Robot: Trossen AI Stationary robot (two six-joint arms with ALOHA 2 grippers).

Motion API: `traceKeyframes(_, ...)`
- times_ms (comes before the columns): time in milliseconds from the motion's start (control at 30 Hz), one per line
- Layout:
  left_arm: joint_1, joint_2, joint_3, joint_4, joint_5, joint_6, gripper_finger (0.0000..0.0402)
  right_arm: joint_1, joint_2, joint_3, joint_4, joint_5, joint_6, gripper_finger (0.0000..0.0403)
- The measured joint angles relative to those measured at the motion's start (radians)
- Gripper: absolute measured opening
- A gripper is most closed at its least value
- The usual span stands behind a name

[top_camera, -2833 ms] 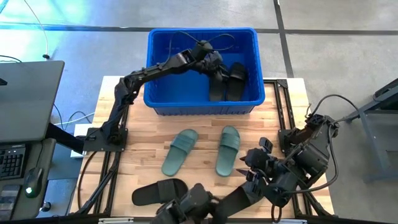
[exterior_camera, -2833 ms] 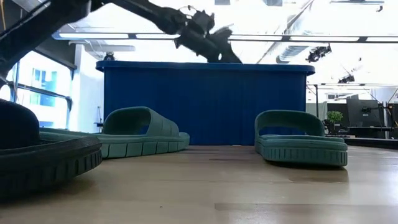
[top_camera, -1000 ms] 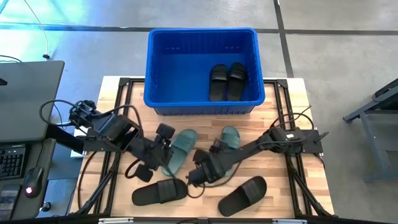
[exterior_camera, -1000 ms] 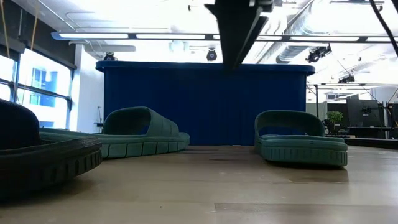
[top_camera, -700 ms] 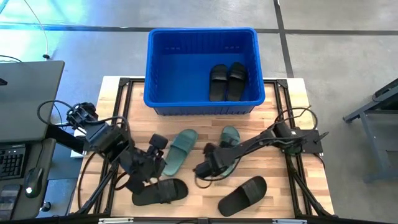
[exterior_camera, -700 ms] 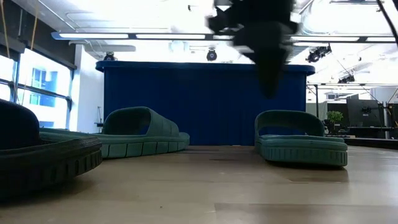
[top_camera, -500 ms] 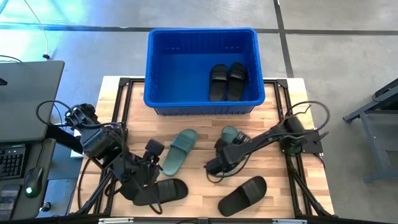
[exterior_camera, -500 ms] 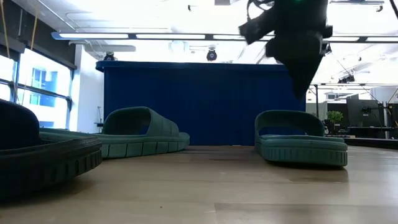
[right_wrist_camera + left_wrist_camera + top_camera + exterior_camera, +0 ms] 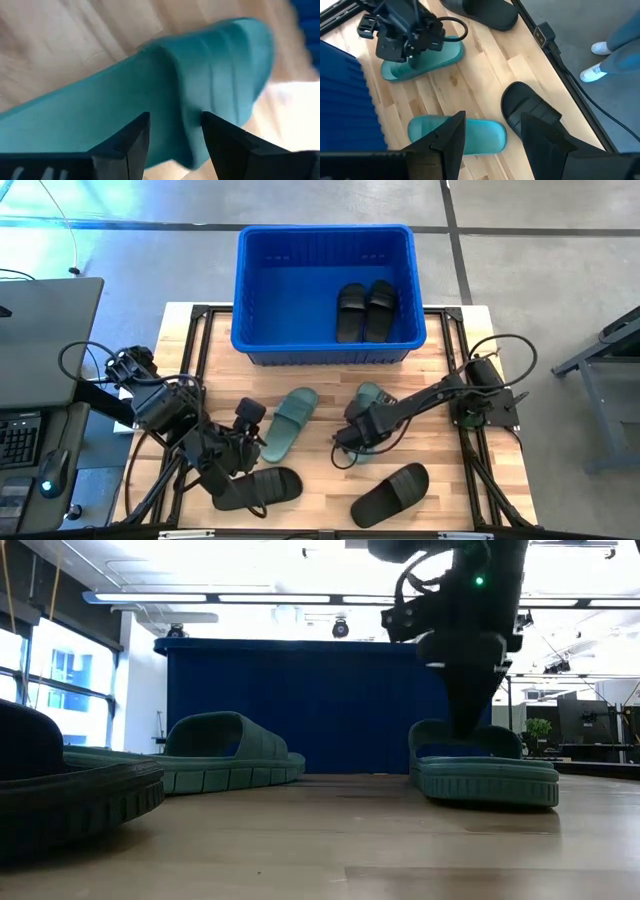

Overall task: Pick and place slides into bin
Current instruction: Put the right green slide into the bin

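Observation:
The blue bin [image 9: 290, 290] stands at the table's far edge with two black slides [image 9: 365, 310] lying in it. Two green slides and two black slides lie sole-down on the wood. My right gripper [image 9: 172, 127] is open, low over the strap of the right green slide [image 9: 372, 395], with one finger over the strap and the other over the footbed. My left gripper [image 9: 490, 127] is open and empty, up above the table between the left green slide [image 9: 288, 423] and the near-left black slide [image 9: 258, 487]. The other black slide [image 9: 390, 493] lies near the front edge. My right gripper comes from above, pointing down, at the strap [image 9: 210, 85] of the right green slide, one of its open fingers lying over the strap. In the low view a finger [image 9: 465, 710] reaches the strap's top. I cannot tell whether it touches. The slide lies flat on the table.
Black frame rails [image 9: 195, 370] run along the table's left and right sides by the arm bases. A desk with a laptop [image 9: 40, 340] stands to the left. A person's legs and white shoes [image 9: 600, 72] show beyond the table's edge in the left wrist view.
My right gripper has gone toward the table's right and far side and come down over the right green slide. My left gripper has drawn back toward the near edge, from the left green slide to above the near-left black slide. No slide has moved.

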Motion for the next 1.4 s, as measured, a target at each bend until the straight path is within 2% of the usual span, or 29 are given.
traceKeyframes(133, 0.000, 0.000, 0.000, 0.000, -0.001, 0.002, 0.0172, -0.014, 0.001, -0.027, -0.026, 0.103, -0.002, 0.0173)
traceKeyframes(467, 0.000, 0.000, 0.000, 0.000, -0.001, 0.002, 0.0172, -0.069, 0.001, -0.113, -0.001, 0.122, 0.039, 0.0164)
traceKeyframes(667, 0.000, 0.000, 0.000, 0.000, -0.002, -0.001, 0.0172, -0.043, 0.001, -0.100, 0.034, 0.089, 0.037, 0.0115)
traceKeyframes(833, 0.000, 0.000, 0.038, -0.002, -0.025, -0.024, 0.0172, -0.002, 0.000, -0.063, 0.032, 0.024, 0.046, 0.0049)
traceKeyframes(933, 0.000, 0.000, 0.078, -0.003, -0.056, -0.024, 0.0172, 0.029, 0.000, 0.020, -0.038, 0.025, 0.043, 0.0009)
traceKeyframes(1033, 0.000, 0.000, 0.129, -0.009, -0.124, -0.018, 0.0172, 0.054, 0.001, 0.146, -0.147, 0.075, 0.044, 0.0013)
traceKeyframes(1167, 0.000, 0.000, 0.212, -0.031, -0.249, 0.045, 0.0172, 0.067, 0.000, 0.389, -0.350, 0.170, 0.010, 0.0004)
traceKeyframes(1267, 0.000, 0.000, 0.268, -0.029, -0.342, 0.108, 0.0172, 0.070, -0.001, 0.593, -0.432, 0.288, -0.021, 0.0005)
traceKeyframes(1400, 0.000, -0.001, 0.331, -0.025, -0.436, 0.202, 0.0172, 0.061, -0.001, 0.839, -0.412, 0.526, -0.238, 0.0002)
